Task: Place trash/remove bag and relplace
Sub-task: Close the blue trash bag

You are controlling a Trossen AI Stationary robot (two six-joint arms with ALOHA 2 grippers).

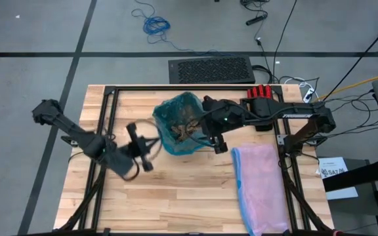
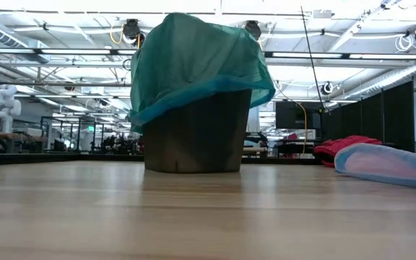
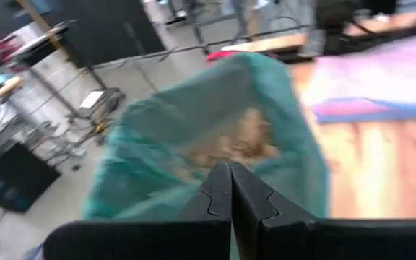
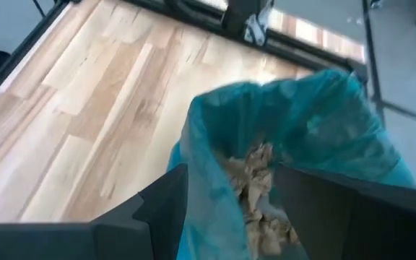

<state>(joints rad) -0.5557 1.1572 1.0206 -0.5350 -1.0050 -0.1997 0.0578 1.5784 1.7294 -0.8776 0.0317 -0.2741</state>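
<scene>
- The teal bag [image 1: 178,121] lines a dark bin [image 2: 197,133] standing upright near the middle of the wooden worktop [image 1: 176,190], toward its far edge.
- The bag's rim is draped over the bin's lip and hangs partway down the outside wall, as the low view shows.
- Brown paper wads [image 4: 255,191], the trash, lie inside the bag; from above they show as a brownish heap [image 1: 186,128] in the mouth of the bin.
- The right pincer [image 1: 219,144] is at the bin's right side, beside the bag's edge; its fingers [image 4: 161,209] stand apart, one on each side of the bag's rim, and I cannot tell whether they touch the plastic.
- The left pincer [image 1: 151,149] sits to the left of the bin, pointing at it, close by but apart from the bag; its fingers [image 3: 219,191] are pressed together with nothing between them.
- A pale pink bag [image 1: 261,187] with a blue edge lies flat on the worktop to the right of the bin, well apart from it.
- A red item [image 2: 345,144] lies behind the pink bag in the low view.
</scene>
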